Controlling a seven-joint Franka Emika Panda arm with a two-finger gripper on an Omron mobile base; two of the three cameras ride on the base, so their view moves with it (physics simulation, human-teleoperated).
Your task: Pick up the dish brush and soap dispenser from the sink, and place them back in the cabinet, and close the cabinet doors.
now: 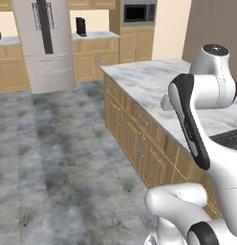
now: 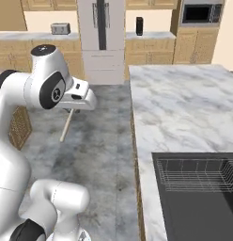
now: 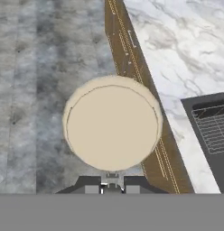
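My gripper [image 3: 112, 187] is shut on the dish brush [image 3: 112, 124]. The brush's round cream head sits right in front of the fingertips in the hand view. In the right base view the gripper [image 2: 75, 109] hangs over the floor left of the island, and the dish brush's thin pale handle [image 2: 66, 126] slants down from it. The black sink [image 2: 158, 197] with its wire grid rack [image 2: 198, 174] is set in the marble island to the right, also seen as the sink [image 3: 212, 122] and the sink [image 1: 229, 139]. The soap dispenser is out of view; cabinets and cabinet doors are in view.
The marble island counter [image 2: 179, 108] has tan drawer fronts [image 1: 134, 139] along its side. A steel fridge [image 2: 101, 37], a microwave [image 2: 200, 13], a toaster [image 2: 60, 28] and a dark canister [image 2: 139, 24] line the back wall. Open grey floor [image 1: 58, 158] lies left of the island.
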